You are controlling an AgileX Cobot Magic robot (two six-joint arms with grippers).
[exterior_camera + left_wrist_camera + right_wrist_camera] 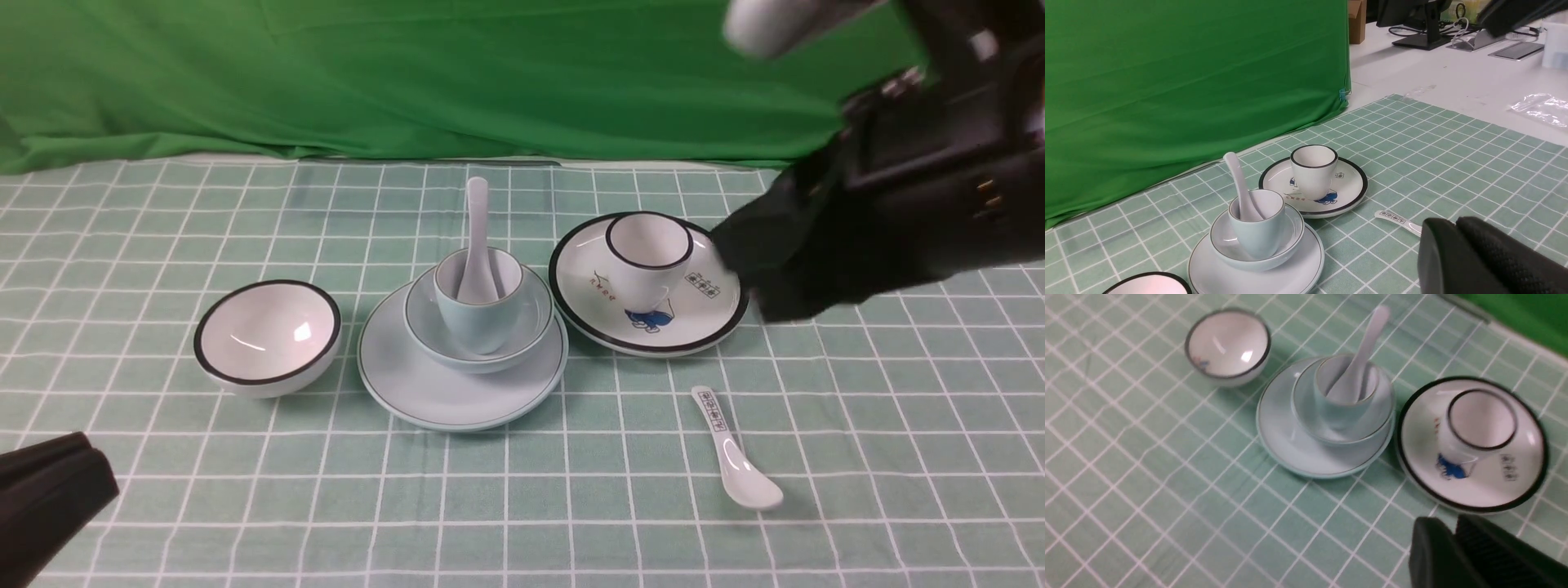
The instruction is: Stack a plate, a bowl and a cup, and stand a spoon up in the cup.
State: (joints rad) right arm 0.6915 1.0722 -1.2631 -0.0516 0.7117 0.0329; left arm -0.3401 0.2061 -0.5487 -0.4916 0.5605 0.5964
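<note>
- Green backdrop (408,73) is hung behind the counter (571,506), which is covered by a pale green cloth with a white grid.
- Near the middle of the counter the plate (424,392) is laid flat on the cloth.
- The bowl (532,322) is set upright on the plate, toward its far side, so that a wider band of plate is left bare on the near side.
- The cup (473,327) is stood upright inside the bowl.
- The spoon (477,220) is stood in the cup, scoop down, with the handle leant over the far rim and raised well above it.
- A black-rimmed bowl (267,336) is seen left of the plate, near it but apart, and stands upright with its mouth turned up.
- A black-rimmed plate (702,314) with a cartoon print is placed just right of the plate; whether the two rims touch cannot be told.
- A black-rimmed cup (647,261) is stood upright on that plate.
- A printed spoon (735,453) is laid on the cloth on the near side of the black-rimmed plate, scoop up and handle pointed away.
- The left claw (1453,230) is raised at the near left corner, well apart from the crockery; its fingers are pressed together and nothing is held.
- The right claw (1453,533) is raised over the right side of the counter, near the black-rimmed plate, and is blurred in the front view; its fingers are closed together and nothing is gripped.
</note>
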